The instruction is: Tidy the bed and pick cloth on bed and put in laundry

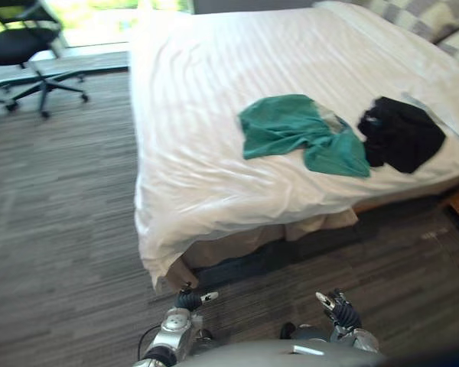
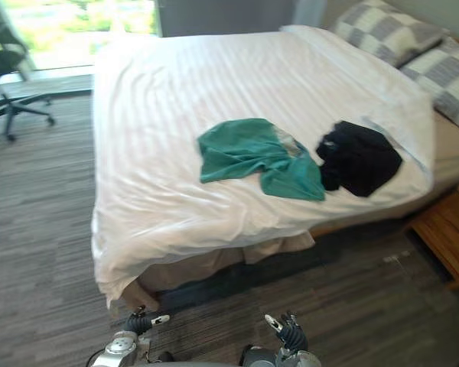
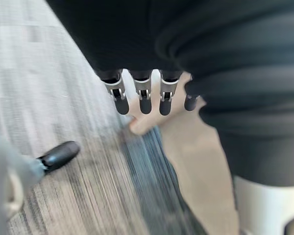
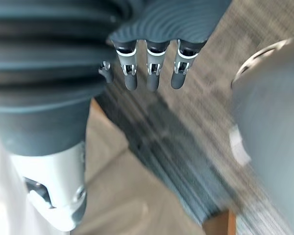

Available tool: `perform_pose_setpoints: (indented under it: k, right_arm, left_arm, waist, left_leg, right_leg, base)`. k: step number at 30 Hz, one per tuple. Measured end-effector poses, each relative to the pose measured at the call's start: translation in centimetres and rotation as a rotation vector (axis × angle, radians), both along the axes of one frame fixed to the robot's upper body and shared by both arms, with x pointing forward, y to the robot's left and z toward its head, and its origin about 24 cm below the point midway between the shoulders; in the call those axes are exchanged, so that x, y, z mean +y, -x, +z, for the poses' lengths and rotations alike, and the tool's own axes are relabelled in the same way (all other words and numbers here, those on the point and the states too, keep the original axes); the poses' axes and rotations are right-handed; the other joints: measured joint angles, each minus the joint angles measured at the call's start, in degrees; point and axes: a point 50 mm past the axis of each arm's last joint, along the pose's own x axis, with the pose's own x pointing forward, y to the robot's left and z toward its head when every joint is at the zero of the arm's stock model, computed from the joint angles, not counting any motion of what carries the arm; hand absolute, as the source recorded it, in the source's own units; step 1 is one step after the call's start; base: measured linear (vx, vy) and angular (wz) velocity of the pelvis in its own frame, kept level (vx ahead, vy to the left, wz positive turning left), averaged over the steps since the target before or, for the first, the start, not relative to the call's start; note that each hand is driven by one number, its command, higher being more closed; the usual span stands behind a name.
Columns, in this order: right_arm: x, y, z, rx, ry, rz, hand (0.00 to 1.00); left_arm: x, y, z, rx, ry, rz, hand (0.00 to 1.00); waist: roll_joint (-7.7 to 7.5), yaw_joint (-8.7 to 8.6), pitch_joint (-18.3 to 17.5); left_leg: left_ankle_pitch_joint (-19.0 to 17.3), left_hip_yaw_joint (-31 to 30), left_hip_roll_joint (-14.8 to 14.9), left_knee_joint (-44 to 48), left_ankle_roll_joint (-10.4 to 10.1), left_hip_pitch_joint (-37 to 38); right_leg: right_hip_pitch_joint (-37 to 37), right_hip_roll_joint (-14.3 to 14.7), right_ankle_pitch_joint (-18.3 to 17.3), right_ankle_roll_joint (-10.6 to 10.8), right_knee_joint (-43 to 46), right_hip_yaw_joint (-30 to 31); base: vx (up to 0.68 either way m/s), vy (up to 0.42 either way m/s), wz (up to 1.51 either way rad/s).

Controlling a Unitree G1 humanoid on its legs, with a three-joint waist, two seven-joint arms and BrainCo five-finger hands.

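Green cloth (image 1: 302, 134) lies on the bed (image 1: 199, 92), with a black cloth (image 1: 402, 134) touching it at 3 o'clock. Both look soft, light and floppy, so grab a bunched fold. At 6 o'clock, the left hand (image 1: 190, 300) and right hand (image 1: 340, 312) have straight fingers and hold nothing.

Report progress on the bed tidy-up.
Done: nothing yet. In hand: nothing; left hand and right hand hang open, empty, above the floor. Left: the green cloth and black cloth lie on the bed, both to be picked up and taken to laundry.
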Motion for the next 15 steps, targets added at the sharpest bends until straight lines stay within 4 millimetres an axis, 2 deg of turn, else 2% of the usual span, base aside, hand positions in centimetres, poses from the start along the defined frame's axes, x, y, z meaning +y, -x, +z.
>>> perform_pose_setpoints:
  k: [3, 4, 6, 8, 9, 10, 11, 12, 14, 15]
  right_arm:
    - [0.2, 0.7, -0.2, 0.03, -0.006, 0.01, 0.0]
    - [0.0, 0.9, -0.2, 0.034, -0.002, 0.01, 0.0]
    - [-0.2, 1.2, -0.3, 0.048, 0.001, 0.01, 0.0]
    - [-0.5, 1.8, -0.4, 0.075, 0.009, 0.018, 0.0]
    - [-1.1, 1.7, -0.3, 0.075, 0.029, 0.023, 0.0]
    - [-2.0, 1.5, -0.1, 0.074, 0.06, 0.025, 0.0]
    - [-3.0, 1.1, 0.2, 0.066, 0.091, 0.021, 0.0]
    - [-3.2, 1.0, 0.2, 0.066, 0.097, 0.022, 0.0]
    - [-3.2, -0.5, 0.6, 0.029, 0.108, 0.051, 0.0]
    - [-3.1, -0.8, 0.7, 0.022, 0.108, 0.058, 0.0]
  left_arm:
    - [0.9, -0.2, 0.1, 0.02, -0.011, 0.037, 0.0]
    - [1.0, -0.2, 0.1, 0.02, -0.013, 0.041, 0.0]
    - [1.1, -0.2, 0.1, 0.032, -0.017, 0.031, 0.0]
    - [0.9, 0.0, 0.0, 0.054, -0.021, 0.02, 0.0]
    - [0.6, 0.4, -0.2, 0.073, -0.009, 0.02, 0.0]
    - [-0.6, 1.4, -0.8, 0.111, 0.035, 0.017, 0.0]
    - [-1.2, 2.7, -1.3, 0.149, 0.069, 0.049, 0.0]
    - [-1.1, 2.9, -1.3, 0.154, 0.071, 0.057, 0.0]
    - [-0.1, 4.0, -1.6, 0.172, 0.109, 0.194, 0.0]
    - [0.0, 4.2, -1.6, 0.174, 0.119, 0.224, 0.0]
  waist:
    - [-1.4, -0.45, 0.06]
    - [-1.28, -0.73, 0.12]
    - [-0.53, -1.41, 0.57]
    - [0.05, -1.25, 0.95]
    - [1.45, -1.22, 1.53]
    - [3.05, -0.95, 1.9]
    - [4.55, -1.09, 2.09]
    - [4.79, -0.97, 1.95]
    - [4.87, -0.63, 1.76]
    - [4.86, -0.47, 1.76]
  left_leg:
    - [-5.52, 4.77, 1.33, 9.34, -0.22, 0.31]
    - [-6.58, 4.74, 1.44, 11.39, -0.22, 0.28]
    - [-7.83, 3.97, 3.8, 18.34, -0.59, -1.02]
    - [-8.03, -1.35, 8.99, 33.9, -0.27, -5.7]
    - [-7.38, -5.65, 11.07, 40.82, 0.68, -8.45]
    - [-8.51, -12.67, 10.47, 44.38, 1.06, -11.2]
    - [-10.5, -20.91, 6.88, 41.74, 0.77, -11.03]
    - [-11.05, -23.0, 5.52, 39.66, 0.49, -10.9]
    - [-12.61, -36.09, -2.03, 25.0, 1.7, -7.14]
    - [-12.92, -37.97, -3.03, 22.76, 2.19, -6.36]
  right_leg:
    - [4.49, 0.5, -0.16, -0.18, -9.73, -0.03]
    - [5.3, 0.66, -0.11, -0.07, -11.63, 0.24]
    - [6.14, 1.22, 0.58, 0.05, -13.46, 2.32]
    - [5.88, 2.23, -0.1, -0.49, -13.38, 5.76]
    - [5.78, 3.0, -0.2, -0.62, -13.05, 7.49]
    - [5.65, 4.07, -0.03, -0.39, -13.01, 10.77]
    - [4.76, 4.68, 0.39, 0.22, -13.15, 14.78]
    - [4.38, 4.85, 0.58, 0.51, -13.14, 16.2]
    - [1.2, 7.12, 1.23, 1.51, -13.72, 26.69]
    - [0.56, 7.63, 1.3, 1.63, -14.01, 28.36]
  base:
    - [0.01, -0.037, -1.07]
    - [-0.01, -0.079, -0.95]
    - [-0.06, -0.067, -0.65]
    - [-0.11, -0.103, -0.75]
    - [-0.1, -0.012, -1.11]
    - [-0.03, 0.068, -1.56]
    - [0.01, 0.104, -1.51]
    - [0.0, 0.144, -1.75]
    - [-0.06, 0.156, -2.04]
    - [-0.05, 0.152, -2.34]
